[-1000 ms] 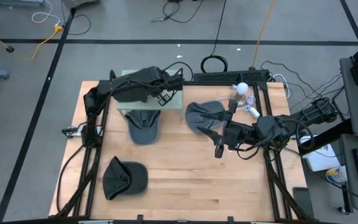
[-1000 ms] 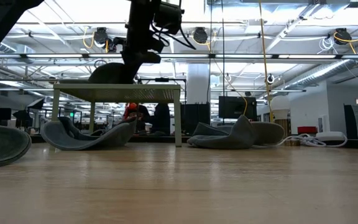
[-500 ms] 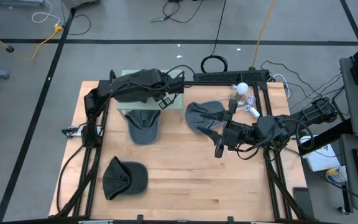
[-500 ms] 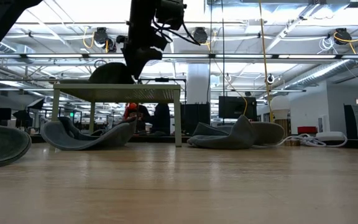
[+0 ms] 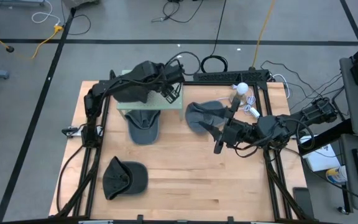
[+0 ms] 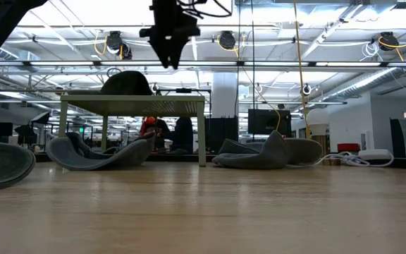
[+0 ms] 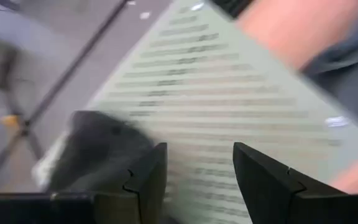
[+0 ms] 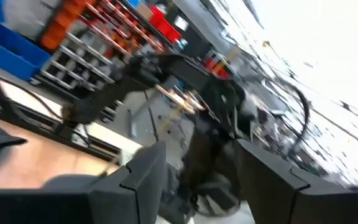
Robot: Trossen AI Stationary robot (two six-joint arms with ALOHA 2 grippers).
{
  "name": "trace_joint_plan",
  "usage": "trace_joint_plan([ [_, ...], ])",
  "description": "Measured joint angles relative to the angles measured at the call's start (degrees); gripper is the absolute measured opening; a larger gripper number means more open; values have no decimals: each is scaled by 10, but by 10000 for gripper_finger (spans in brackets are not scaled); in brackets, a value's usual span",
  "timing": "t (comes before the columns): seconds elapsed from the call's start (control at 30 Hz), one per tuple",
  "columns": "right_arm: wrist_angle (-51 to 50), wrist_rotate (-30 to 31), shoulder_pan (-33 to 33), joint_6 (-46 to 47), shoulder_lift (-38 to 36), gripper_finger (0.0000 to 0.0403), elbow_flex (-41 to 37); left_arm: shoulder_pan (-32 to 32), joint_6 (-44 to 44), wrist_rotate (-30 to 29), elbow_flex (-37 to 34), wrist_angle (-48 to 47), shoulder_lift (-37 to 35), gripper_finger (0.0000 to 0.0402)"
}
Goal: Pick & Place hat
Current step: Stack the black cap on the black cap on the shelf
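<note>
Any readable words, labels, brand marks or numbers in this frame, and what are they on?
No text can be read in any view.
The hats show no legible logo.
The small green table is plain.
The coloured bins in the right wrist view are too blurred to show any labels.

You look out across a wide open hall behind the wooden tabletop (image 6: 203, 212). Ducts and round ceiling lamps (image 6: 113, 40) hang overhead in bright light. A white column (image 6: 225, 95) rises mid-room beside a dark monitor (image 6: 268, 121). From above, you see grey floor (image 5: 23, 112) crossed by dark tape lines (image 5: 166, 42) and a yellow cable (image 5: 264, 25).
</note>
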Motion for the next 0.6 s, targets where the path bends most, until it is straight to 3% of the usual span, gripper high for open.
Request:
trace_joint_plan([
  [0.17, 0, 47, 0, 13, 0, 183, 0, 0, -26, 118, 21, 49, -5, 189],
  [0.33, -7, 51, 0, 30, 0, 183, 0, 1, -64, 235, 21, 100, -21, 189],
  [0.6, -12, 49, 1, 74, 0, 183, 0, 1, -86, 292, 21, 154, -53, 189],
])
